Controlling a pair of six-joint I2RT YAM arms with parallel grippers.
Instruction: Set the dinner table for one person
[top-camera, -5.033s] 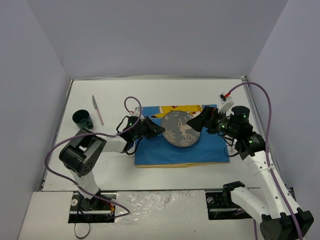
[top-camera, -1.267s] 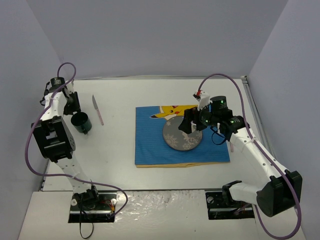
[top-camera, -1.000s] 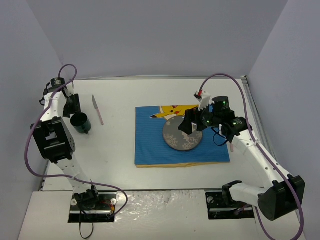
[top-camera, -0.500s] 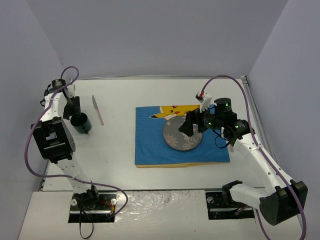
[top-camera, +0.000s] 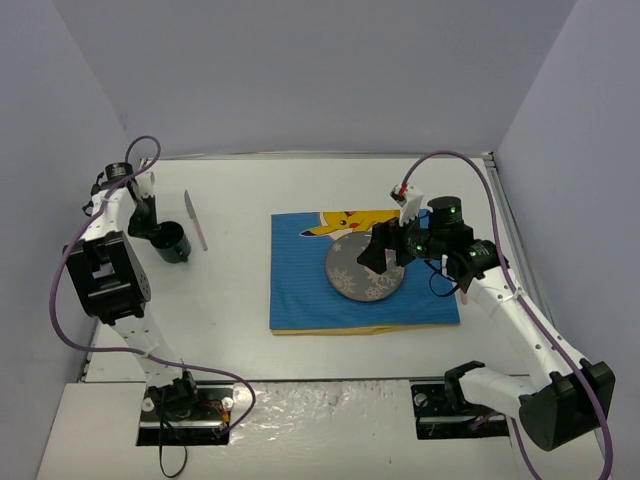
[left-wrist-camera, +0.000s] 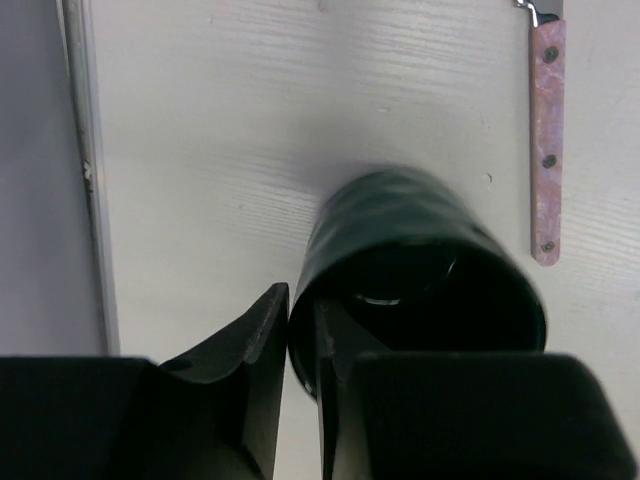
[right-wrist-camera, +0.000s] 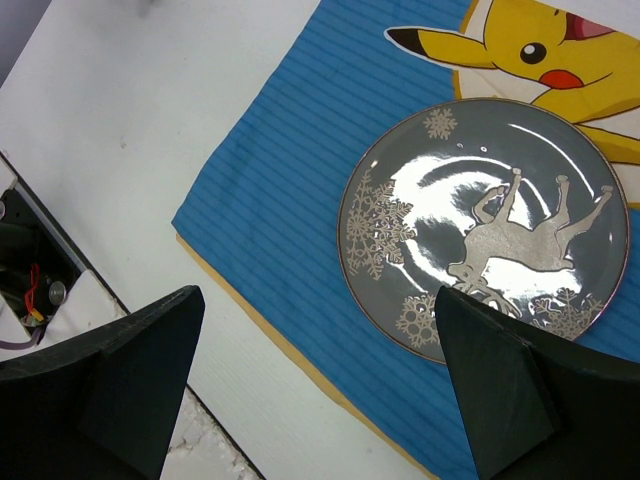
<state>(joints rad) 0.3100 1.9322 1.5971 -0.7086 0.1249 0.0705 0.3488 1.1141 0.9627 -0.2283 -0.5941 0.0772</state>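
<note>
The left claw (left-wrist-camera: 298, 312) pinches the rim of the dark green cup (left-wrist-camera: 400, 230), near a pink-handled knife (left-wrist-camera: 546, 150).

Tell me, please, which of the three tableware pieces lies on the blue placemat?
The grey reindeer plate; the dark green cup and pink-handled knife sit on the white tabletop instead.
</note>
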